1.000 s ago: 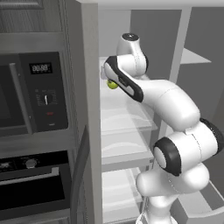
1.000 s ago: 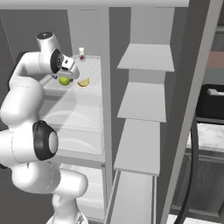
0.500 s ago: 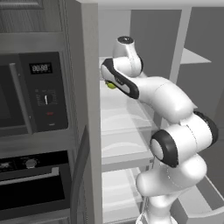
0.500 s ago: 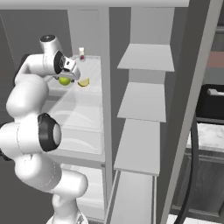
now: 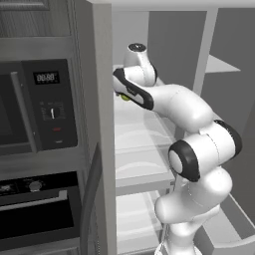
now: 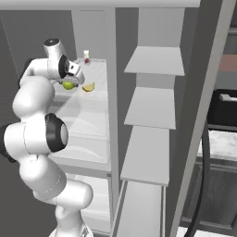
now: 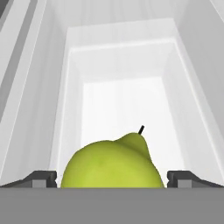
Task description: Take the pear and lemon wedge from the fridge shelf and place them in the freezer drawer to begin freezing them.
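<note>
Pear (image 7: 111,162) sits on the fridge shelf (image 6: 90,99), now squarely between the two fingers (image 7: 41,178), which stand spread as wide as they go, one tip on each side of the fruit and neither visibly pressing it. Over the last second the arm has pushed further into the fridge and the hand has dropped closer to the shelf; in the right base view the gripper (image 6: 71,79) now hangs right over the pear (image 6: 68,85), where a moment ago it was a little higher and further out. I read that as the approach being about finished: the fruit is framed for a grasp, and closing is the step that remains before it can be lifted out. Nothing has gone to the freezer drawer yet.

The lemon wedge (image 6: 88,87) lies just beside the pear on the same shelf, toward the fridge's centre wall, untouched. A small white jar (image 6: 86,56) stands further back on that shelf.

As for how the pear lies: in the hand view its narrow neck and dark stem (image 7: 141,129) point away from the camera and slightly to that view's right, toward the back of the fridge, with the fat end nearest the hand. Its long axis therefore runs roughly front to back along the shelf, so the fingers would close across the broad belly, not along its length.
</note>
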You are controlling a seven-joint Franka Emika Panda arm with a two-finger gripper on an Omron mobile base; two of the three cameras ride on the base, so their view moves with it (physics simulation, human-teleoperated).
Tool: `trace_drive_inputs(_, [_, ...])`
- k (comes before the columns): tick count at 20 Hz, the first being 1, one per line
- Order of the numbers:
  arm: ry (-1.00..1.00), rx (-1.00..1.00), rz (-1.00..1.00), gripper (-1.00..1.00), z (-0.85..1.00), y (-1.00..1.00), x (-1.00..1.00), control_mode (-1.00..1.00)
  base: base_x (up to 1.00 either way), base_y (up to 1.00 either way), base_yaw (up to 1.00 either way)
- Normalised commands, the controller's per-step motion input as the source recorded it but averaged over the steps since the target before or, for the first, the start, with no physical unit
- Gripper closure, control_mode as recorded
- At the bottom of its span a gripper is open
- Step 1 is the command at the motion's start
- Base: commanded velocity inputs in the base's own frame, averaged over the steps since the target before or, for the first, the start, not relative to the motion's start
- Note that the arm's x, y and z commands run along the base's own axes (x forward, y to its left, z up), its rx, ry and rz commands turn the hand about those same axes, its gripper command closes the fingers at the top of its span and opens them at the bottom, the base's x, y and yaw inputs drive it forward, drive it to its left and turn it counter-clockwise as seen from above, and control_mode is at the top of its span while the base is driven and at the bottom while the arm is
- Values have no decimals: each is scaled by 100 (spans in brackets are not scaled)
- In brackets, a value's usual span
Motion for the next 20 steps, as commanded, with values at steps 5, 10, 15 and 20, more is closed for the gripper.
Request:
trace_drive_inputs(5, [0,0,0,-100,-33,0,0,-100,0,0,0])
trace_drive_inputs(10, [0,0,0,100,-35,0,0,-100,0,0,0])
trace_drive_inputs(15, [-11,5,0,100,-4,-3,-28,-100,0,0,0])
trace_drive_inputs(20, [-22,4,-1,100,15,-17,-97,-100,0,0,0])
